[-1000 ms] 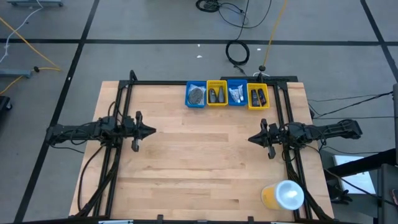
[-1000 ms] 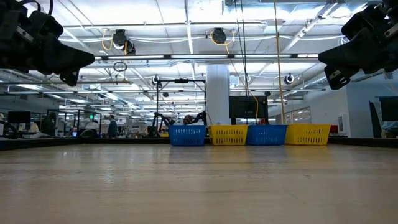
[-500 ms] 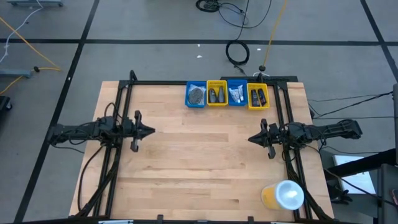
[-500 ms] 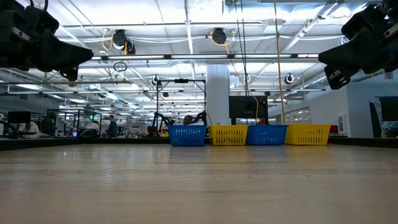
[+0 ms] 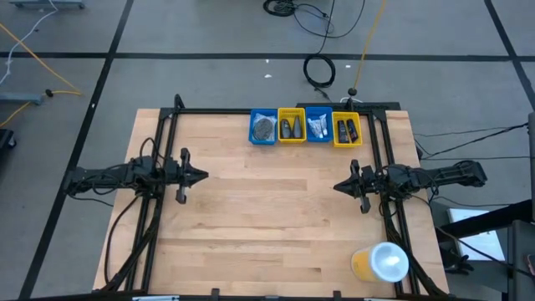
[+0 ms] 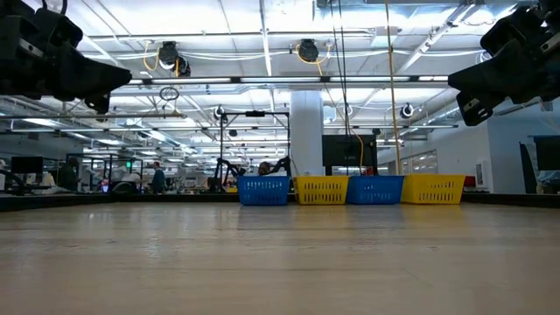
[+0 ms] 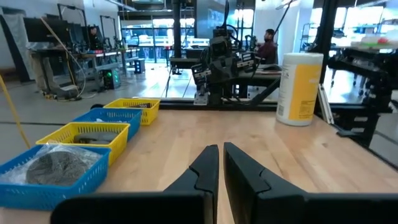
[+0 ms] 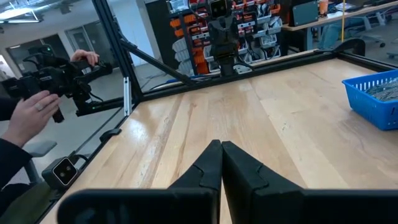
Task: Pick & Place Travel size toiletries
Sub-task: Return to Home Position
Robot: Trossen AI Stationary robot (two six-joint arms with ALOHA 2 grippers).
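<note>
Toiletries (image 5: 290, 127) lie in 4 bins (image 5: 253, 127) at 12 o'clock. Left gripper (image 5: 201, 176) at 9, right gripper (image 5: 337, 186) at 3: both narrow, empty. Parking step, I think; next, just rest.

left arm (image 5: 117, 177): black, slim, jointed | right arm (image 5: 435, 176): black, same build | fingers (image 7: 202, 175): dark matte wedges tapering to blunt tips

The counter (image 5: 267, 226) is pale plank wood, smooth with a soft sheen. The blue bin (image 5: 262, 128) and yellow bin (image 5: 291, 127) are lattice-walled plastic. Glossy, crinkled clear wrap covers the dark round piece (image 7: 53, 167). The left gripper (image 7: 221, 152) has matt black fingers (image 7: 205, 171).
</note>
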